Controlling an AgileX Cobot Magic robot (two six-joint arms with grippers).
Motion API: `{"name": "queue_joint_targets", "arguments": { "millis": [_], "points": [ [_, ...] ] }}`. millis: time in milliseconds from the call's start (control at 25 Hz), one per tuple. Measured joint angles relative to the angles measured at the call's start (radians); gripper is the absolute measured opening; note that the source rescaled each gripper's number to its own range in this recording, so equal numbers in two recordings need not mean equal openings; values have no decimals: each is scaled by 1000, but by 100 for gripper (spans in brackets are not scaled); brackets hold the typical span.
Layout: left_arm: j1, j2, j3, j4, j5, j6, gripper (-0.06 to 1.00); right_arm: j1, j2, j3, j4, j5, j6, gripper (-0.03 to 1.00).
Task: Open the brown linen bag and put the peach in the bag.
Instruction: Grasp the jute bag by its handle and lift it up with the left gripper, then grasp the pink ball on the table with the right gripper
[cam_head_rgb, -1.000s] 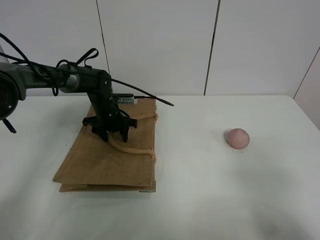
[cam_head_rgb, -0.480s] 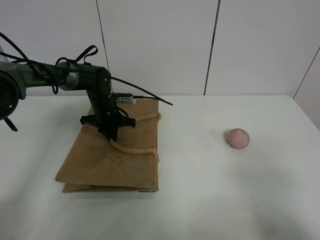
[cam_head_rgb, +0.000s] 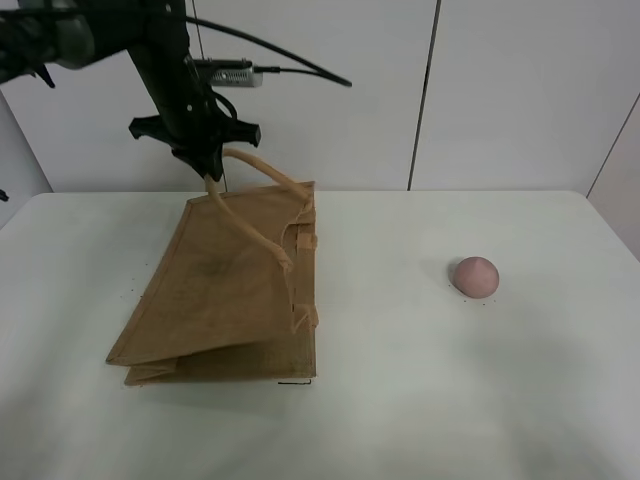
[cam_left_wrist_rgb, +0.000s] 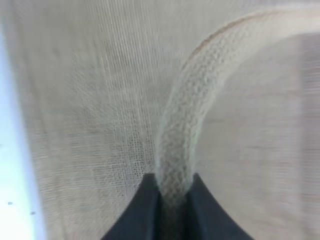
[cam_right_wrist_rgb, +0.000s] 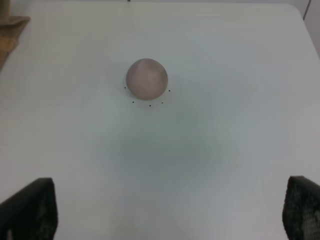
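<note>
Bag (cam_head_rgb: 230, 290) hung by one handle (cam_head_rgb: 262, 175), peach (cam_head_rgb: 475, 276) alone on the counter (cam_head_rgb: 420, 400).
The left pincer (cam_head_rgb: 205, 170) is clamped on the handle above the bag's 12 o'clock end. The 6 o'clock end rests on the counter. The peach sits well apart at the bag's 3 o'clock. The right pincer (cam_right_wrist_rgb: 165, 210) stands wide apart.

The brown linen bag (cam_head_rgb: 225, 290) — coarse tan jute — lies on the left of the table (cam_head_rgb: 400, 400). Its bottom edge is folded flat at the near end, while its upper panel slopes up toward the far end, hung from one pale rolled handle (cam_head_rgb: 262, 170) drawn taut above it. The peach (cam_head_rgb: 475, 276) — small, round, dusty pink — rests well apart to the right.
</note>
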Motion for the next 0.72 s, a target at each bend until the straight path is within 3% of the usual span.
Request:
{"name": "queue_joint_targets", "arguments": {
  "millis": [280,720],
  "points": [
    [0,-84,-166,-1,4,27,0,0,0,0,0,0,0,100],
    [0,-199,-176,-10,4,112,0,0,0,0,40,0,0,100]
  ]
}}
